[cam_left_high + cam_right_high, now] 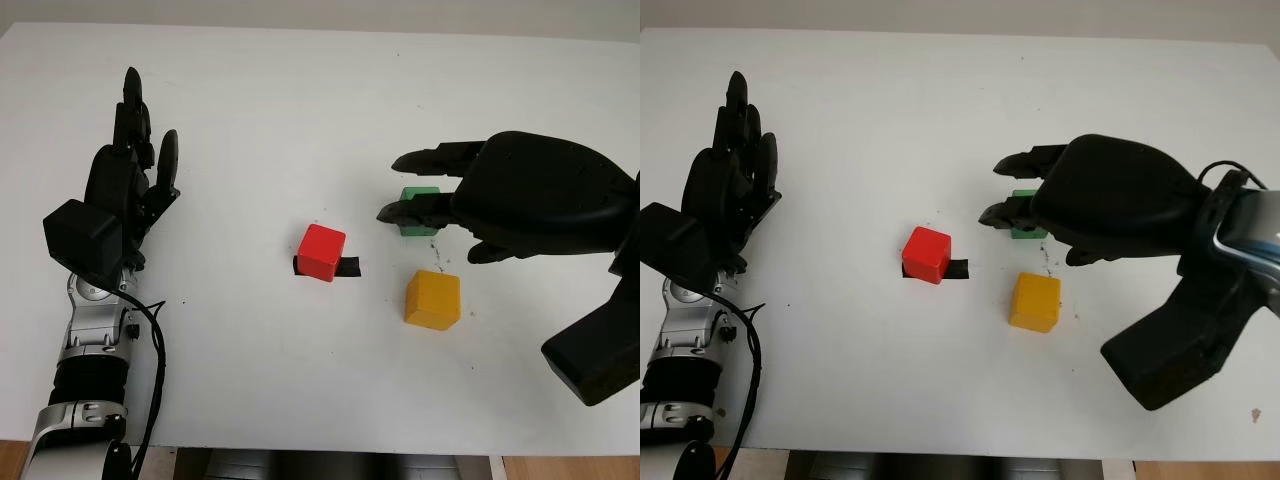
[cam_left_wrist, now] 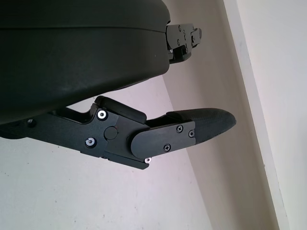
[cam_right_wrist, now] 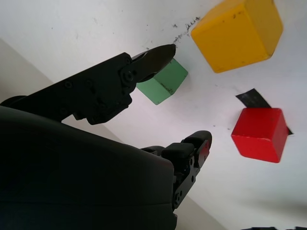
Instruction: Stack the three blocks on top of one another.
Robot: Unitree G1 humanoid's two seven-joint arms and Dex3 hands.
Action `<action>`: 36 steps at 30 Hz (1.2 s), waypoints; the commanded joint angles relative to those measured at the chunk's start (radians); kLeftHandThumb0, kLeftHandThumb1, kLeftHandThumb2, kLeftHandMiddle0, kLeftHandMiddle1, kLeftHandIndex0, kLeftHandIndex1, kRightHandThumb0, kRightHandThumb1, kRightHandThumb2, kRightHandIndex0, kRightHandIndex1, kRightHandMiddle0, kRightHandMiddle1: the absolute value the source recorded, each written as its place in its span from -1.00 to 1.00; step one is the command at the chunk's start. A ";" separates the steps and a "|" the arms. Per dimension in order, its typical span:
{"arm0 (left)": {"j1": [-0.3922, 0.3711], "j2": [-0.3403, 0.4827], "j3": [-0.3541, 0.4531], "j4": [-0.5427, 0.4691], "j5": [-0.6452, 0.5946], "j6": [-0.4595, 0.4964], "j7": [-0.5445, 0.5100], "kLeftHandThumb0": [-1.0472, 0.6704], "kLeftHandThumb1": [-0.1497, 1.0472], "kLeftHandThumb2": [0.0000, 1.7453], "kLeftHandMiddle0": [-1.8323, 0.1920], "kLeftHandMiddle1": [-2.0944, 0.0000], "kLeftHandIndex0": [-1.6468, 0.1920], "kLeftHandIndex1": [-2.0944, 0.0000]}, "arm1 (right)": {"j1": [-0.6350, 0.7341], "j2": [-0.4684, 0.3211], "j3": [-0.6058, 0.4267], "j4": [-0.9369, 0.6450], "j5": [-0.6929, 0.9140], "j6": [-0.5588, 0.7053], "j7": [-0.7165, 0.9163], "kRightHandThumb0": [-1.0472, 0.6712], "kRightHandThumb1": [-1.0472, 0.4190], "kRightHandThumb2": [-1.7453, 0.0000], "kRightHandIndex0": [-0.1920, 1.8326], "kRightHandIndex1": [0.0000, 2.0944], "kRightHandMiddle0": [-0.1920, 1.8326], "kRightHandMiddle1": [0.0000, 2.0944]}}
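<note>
Head stereo pair looks down at the desk (image 1: 300, 130), sharing all three blocks. Wrist cameras sit close behind each hand; the left one probably faces the desk edge.

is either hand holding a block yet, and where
Nothing is held. The right hand is open over the green block, not gripping it. The left hand is open at the table's left.

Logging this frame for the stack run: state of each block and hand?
Red block: on table, on black tape, unstacked.
Yellow block: on table, alone, unstacked.
Green block: on table, under right hand, not gripped.
Right hand: open, over green block.
Left hand: open, parked at table's left.
</note>
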 commanded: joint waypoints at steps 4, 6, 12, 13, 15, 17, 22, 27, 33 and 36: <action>0.010 0.010 0.002 -0.022 0.000 -0.005 0.003 -0.56 1.00 -0.31 0.99 0.95 0.94 0.96 | 0.029 -0.071 -0.067 -0.062 0.088 -0.025 0.044 -0.07 -0.66 0.94 -0.56 -0.94 -0.36 -0.92; 0.010 0.010 -0.001 -0.024 0.002 -0.002 0.003 -0.56 1.00 -0.31 0.99 0.95 0.94 0.96 | 0.064 -0.080 -0.101 -0.081 0.131 -0.017 0.058 0.00 -0.67 0.94 -0.56 -0.94 -0.35 -0.92; 0.012 0.003 -0.002 -0.030 -0.008 0.010 -0.004 -0.55 1.00 -0.31 1.00 0.96 0.96 0.97 | 0.144 -0.097 -0.162 -0.167 0.207 0.066 0.135 0.03 -0.70 0.93 -0.62 -0.97 -0.37 -0.94; 0.015 0.002 -0.003 -0.034 -0.006 0.014 -0.002 -0.55 1.00 -0.30 1.00 0.96 0.96 0.97 | 0.156 -0.092 -0.167 -0.176 0.213 0.071 0.139 0.03 -0.70 0.93 -0.62 -0.97 -0.37 -0.94; 0.017 0.005 -0.003 -0.036 -0.004 0.013 -0.002 -0.54 1.00 -0.30 1.00 0.96 0.96 0.97 | 0.178 -0.079 -0.176 -0.175 0.213 0.056 0.128 0.01 -0.70 0.94 -0.62 -0.96 -0.37 -0.94; 0.018 0.004 -0.001 -0.036 -0.005 0.012 -0.001 -0.54 1.00 -0.30 1.00 0.96 0.97 0.97 | 0.195 -0.073 -0.177 -0.173 0.208 0.045 0.120 0.01 -0.70 0.93 -0.62 -0.96 -0.37 -0.94; 0.022 0.004 -0.001 -0.041 -0.004 0.016 0.002 -0.54 1.00 -0.31 1.00 0.97 0.97 0.97 | 0.233 -0.061 -0.160 -0.170 0.202 0.052 0.121 -0.02 -0.73 0.93 -0.63 -0.96 -0.37 -0.94; 0.024 0.000 0.001 -0.039 -0.015 0.010 -0.006 -0.54 1.00 -0.32 1.00 0.96 0.97 0.96 | 0.260 -0.033 -0.149 -0.122 0.140 -0.018 0.063 -0.08 -0.73 0.94 -0.64 -0.96 -0.37 -0.94; 0.028 0.002 -0.006 -0.049 0.000 0.020 0.005 -0.54 1.00 -0.31 1.00 0.96 0.98 0.96 | 0.264 -0.014 -0.115 -0.089 0.075 -0.044 0.029 -0.11 -0.74 0.94 -0.67 -0.97 -0.39 -0.95; 0.029 -0.001 -0.004 -0.052 0.000 0.022 0.009 -0.55 1.00 -0.31 1.00 0.96 0.98 0.96 | 0.273 0.002 -0.105 -0.062 0.034 -0.077 -0.013 -0.14 -0.71 0.95 -0.66 -0.96 -0.38 -0.95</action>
